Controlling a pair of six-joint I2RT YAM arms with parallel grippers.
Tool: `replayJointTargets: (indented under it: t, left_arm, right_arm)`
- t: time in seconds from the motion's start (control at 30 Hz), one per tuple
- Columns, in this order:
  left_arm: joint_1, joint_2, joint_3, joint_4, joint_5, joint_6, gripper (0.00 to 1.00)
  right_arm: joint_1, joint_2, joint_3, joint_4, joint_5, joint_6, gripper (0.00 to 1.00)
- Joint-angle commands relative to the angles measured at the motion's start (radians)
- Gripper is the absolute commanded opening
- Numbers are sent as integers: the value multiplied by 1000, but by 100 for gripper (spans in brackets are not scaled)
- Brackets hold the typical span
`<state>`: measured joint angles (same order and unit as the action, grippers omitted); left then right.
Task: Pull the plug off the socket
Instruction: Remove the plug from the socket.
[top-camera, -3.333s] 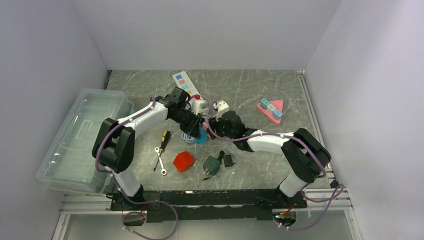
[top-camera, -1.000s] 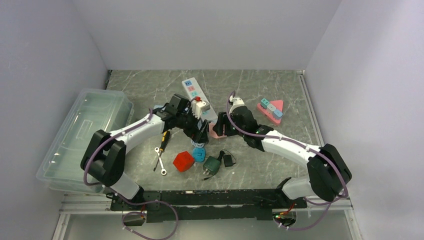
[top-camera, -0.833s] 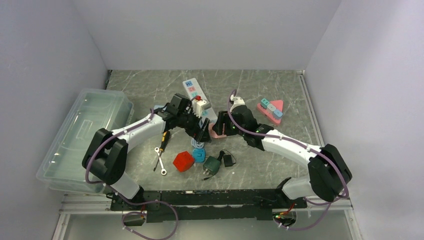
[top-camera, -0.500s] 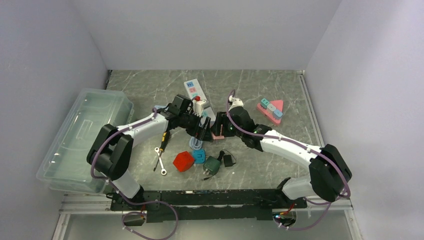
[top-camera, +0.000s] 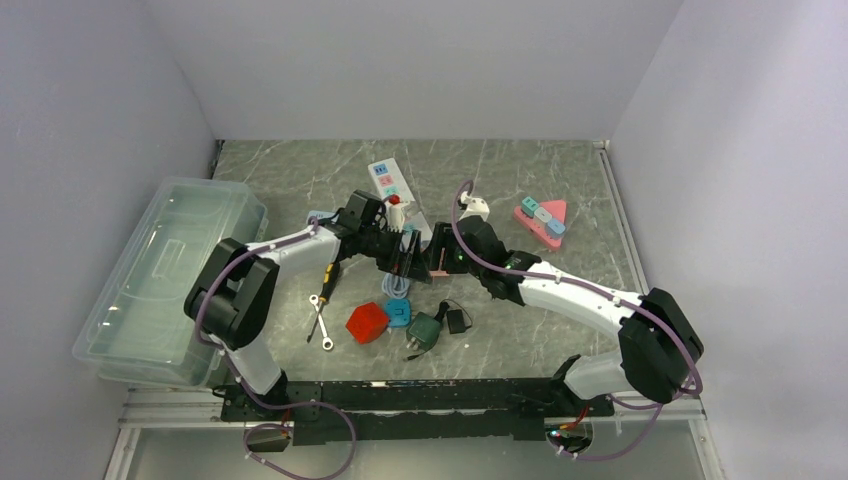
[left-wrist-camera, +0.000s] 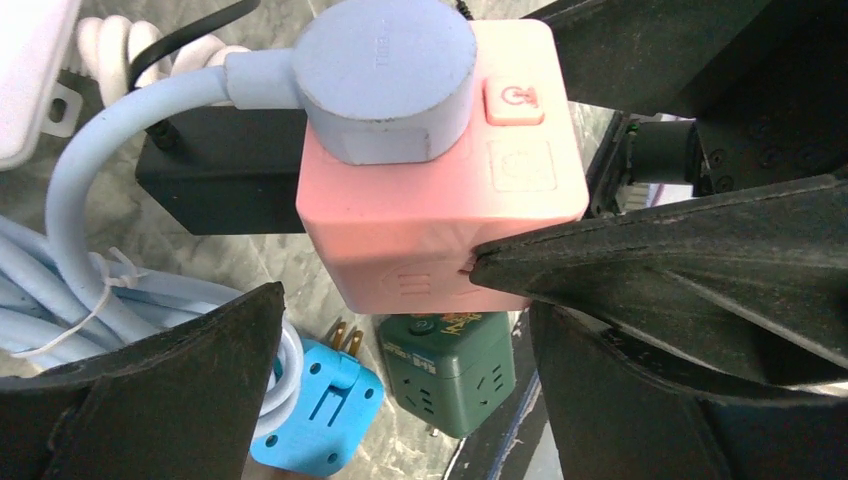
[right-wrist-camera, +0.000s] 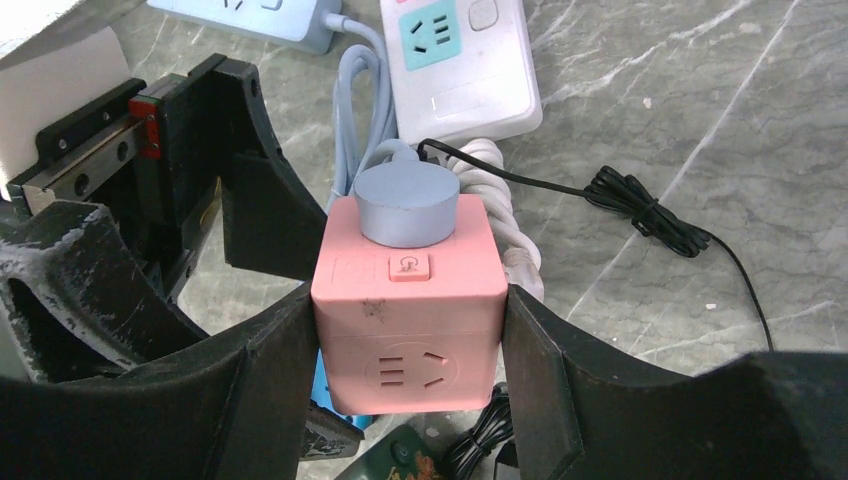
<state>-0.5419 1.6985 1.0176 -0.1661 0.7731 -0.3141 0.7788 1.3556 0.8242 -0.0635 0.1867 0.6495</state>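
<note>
The right claw (right-wrist-camera: 410, 312) is closed firmly on the pink cube socket (right-wrist-camera: 405, 345), its two black fingers (right-wrist-camera: 250, 400) pressed flat against opposite side walls at the centre of the right wrist view. This is a bracing hold: it lifts the cube off the worktop (top-camera: 520, 180) and leaves its top face free. The round grey-blue plug (right-wrist-camera: 407, 205) sits fully seated on that face, just above the small power button. The left claw (left-wrist-camera: 405, 310) is spread wide. Its fingertips show at the lower left and lower right of the left wrist view, with the plug and cube in front of the gap, and neither tip appears to touch the plug. It seems placed to close on the plug body while the other arm resists the pull, so the task looks to be at the pre-grasp stage with the plug not yet out. The pale blue cable (left-wrist-camera: 90, 190) curves from the plug's edge toward the left of that view, and it could drag sideways during a pull. Beyond the two claws, a white power strip (right-wrist-camera: 465, 50) lies at the top of the right wrist view, with a thin black cord (right-wrist-camera: 650, 215) to its right. A blue adapter (left-wrist-camera: 320, 405) and a green adapter cube (left-wrist-camera: 450, 365) lie on the worktop below the held socket.
</note>
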Motion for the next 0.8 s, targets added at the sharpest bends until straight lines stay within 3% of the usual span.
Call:
replayJointTargets:
  t: [0.0,0.37,0.43,0.53,0.63,0.77]
  left_arm:
    - [2,9,-1,116,85,-61,93]
    - [6,1,-42,243,121,-140,66]
    - [7,0,-42,235,107,-136,65]
    - [7,1,-45,229,81,-140,74]
    - [8,0,-60,255,66,-163,77]
    - [8,2,-63,248,45,-166,69]
  right_arm:
    - [23,-52,41,150,26,47,0]
    - [27,-55,-5,132,68,221,0]
    - [27,-62,-28,136,70,250,0]
    - [27,-60,-47,132,57,285,1]
    - [29,-52,-65,131,36,321,3]
    - [41,-52,-99,155,27,356,5]
